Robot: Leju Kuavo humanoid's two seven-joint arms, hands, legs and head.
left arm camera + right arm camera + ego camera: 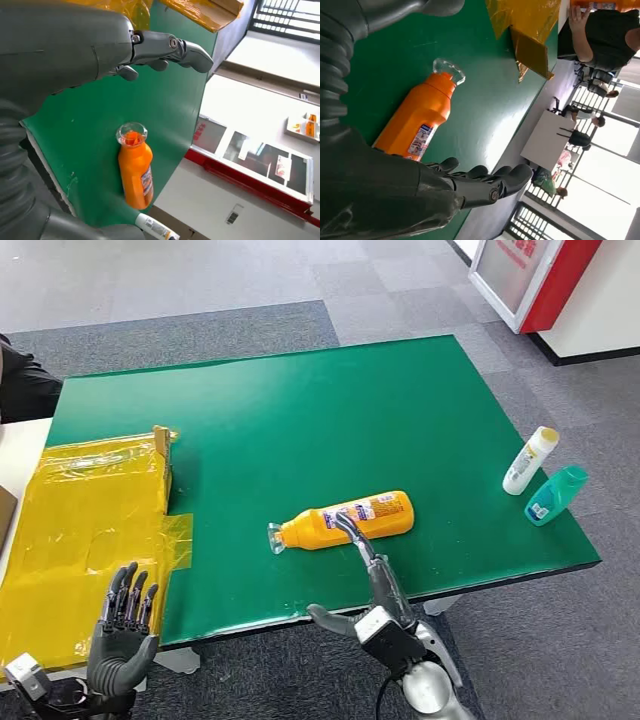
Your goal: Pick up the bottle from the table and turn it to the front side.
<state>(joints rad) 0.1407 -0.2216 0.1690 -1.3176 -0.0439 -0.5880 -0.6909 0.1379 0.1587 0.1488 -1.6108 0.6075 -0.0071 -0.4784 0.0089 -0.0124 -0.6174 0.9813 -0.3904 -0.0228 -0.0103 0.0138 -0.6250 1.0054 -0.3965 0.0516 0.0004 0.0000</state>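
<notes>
An orange bottle (351,517) with a clear cap lies on its side on the green table (302,420), cap pointing to my left, its label facing up. My right hand (373,585) is open just in front of it, fingers stretched over the bottle's middle; I cannot tell whether they touch it. The right wrist view shows the bottle (416,120) beside the spread fingers (486,182). My left hand (124,630) is open low at the front left, over the yellow wrapping. In the left wrist view the bottle (136,167) lies beyond its fingers (170,50).
A flat box wrapped in yellow plastic (83,530) lies on the table's left part. A white bottle (530,460) and a teal bottle (556,494) lie near the right edge. A red and white stand (536,280) is at the far right. People (603,35) are beyond the table.
</notes>
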